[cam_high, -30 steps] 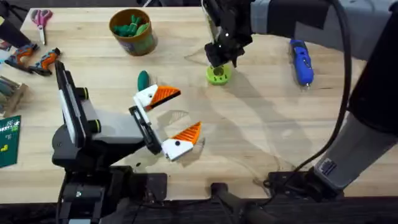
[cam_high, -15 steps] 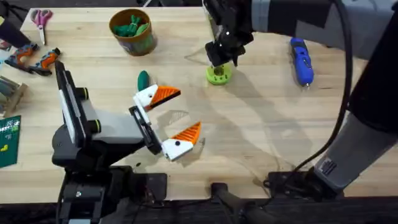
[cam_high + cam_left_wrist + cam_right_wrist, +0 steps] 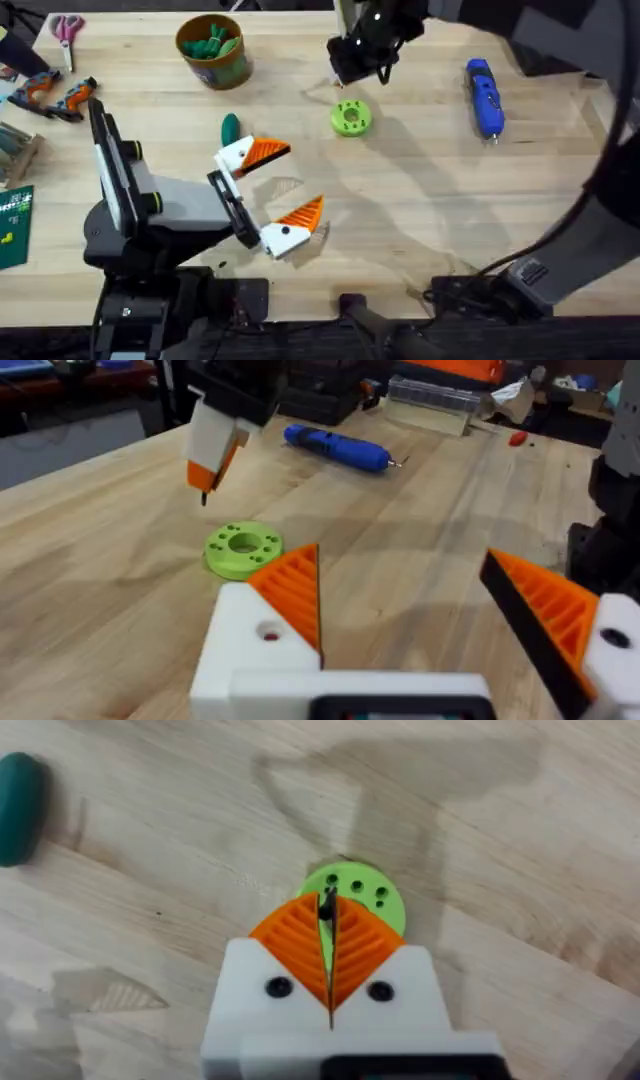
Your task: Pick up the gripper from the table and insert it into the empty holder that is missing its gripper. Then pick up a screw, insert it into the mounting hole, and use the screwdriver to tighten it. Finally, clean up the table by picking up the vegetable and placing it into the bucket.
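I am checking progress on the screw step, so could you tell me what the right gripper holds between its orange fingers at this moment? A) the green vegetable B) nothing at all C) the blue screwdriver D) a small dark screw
D: in the right wrist view the right gripper is shut on a small dark screw, above the green ring-shaped disc.

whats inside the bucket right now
The bucket holds a pile of green vegetables, seen from overhead reaching near its rim. Whatever lies under that top layer, and the bucket's floor, is covered. The loose vegetable lies on the table, outside it.
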Robot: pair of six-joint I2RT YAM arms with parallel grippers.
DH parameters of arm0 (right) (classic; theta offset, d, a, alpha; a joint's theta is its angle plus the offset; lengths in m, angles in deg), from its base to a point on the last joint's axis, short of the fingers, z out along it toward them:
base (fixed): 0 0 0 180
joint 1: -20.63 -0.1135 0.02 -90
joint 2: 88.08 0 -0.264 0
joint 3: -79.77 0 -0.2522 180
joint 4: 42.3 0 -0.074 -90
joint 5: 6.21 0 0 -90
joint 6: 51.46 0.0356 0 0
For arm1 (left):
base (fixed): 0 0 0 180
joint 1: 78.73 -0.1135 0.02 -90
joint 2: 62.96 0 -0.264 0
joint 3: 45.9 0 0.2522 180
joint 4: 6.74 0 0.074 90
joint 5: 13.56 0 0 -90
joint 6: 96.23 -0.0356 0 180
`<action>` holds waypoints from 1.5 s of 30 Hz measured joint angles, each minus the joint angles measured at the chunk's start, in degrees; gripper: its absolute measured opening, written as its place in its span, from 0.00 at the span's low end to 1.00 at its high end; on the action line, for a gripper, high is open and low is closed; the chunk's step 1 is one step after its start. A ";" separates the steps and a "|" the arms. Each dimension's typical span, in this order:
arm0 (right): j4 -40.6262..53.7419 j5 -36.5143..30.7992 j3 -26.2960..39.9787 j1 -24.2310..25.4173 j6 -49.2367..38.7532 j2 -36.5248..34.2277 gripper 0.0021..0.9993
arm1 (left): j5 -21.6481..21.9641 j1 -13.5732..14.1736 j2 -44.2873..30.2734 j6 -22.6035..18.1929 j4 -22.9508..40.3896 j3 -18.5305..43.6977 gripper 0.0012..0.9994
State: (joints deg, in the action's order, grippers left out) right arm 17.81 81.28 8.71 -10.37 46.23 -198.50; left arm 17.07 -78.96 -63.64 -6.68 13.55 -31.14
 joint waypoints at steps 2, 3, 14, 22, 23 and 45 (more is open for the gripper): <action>0.93 0.04 0.57 -0.02 -0.01 0.84 0.00 | 0.00 0.00 0.02 0.00 0.00 0.00 0.99; 1.29 0.05 0.73 -0.07 -0.03 1.17 0.00 | 0.00 0.00 0.00 0.00 -0.01 0.00 0.99; 13.97 3.20 11.77 -3.41 -4.02 6.68 0.00 | 0.00 0.00 0.02 0.00 0.00 0.00 0.99; 19.11 8.19 18.57 -9.38 -10.09 6.93 0.00 | 0.00 0.00 0.01 0.00 0.00 0.00 0.99; 19.41 8.37 18.99 -10.56 -10.97 6.93 0.00 | 0.00 0.00 0.02 0.00 0.00 0.00 0.99; 24.41 9.44 24.76 -26.78 -16.03 6.78 0.00 | 0.00 0.00 0.02 0.00 0.00 0.00 0.99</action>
State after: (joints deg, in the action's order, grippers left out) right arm 42.22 90.73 33.47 -37.15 30.20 -191.72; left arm 17.07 -78.96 -63.62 -6.68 13.55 -31.14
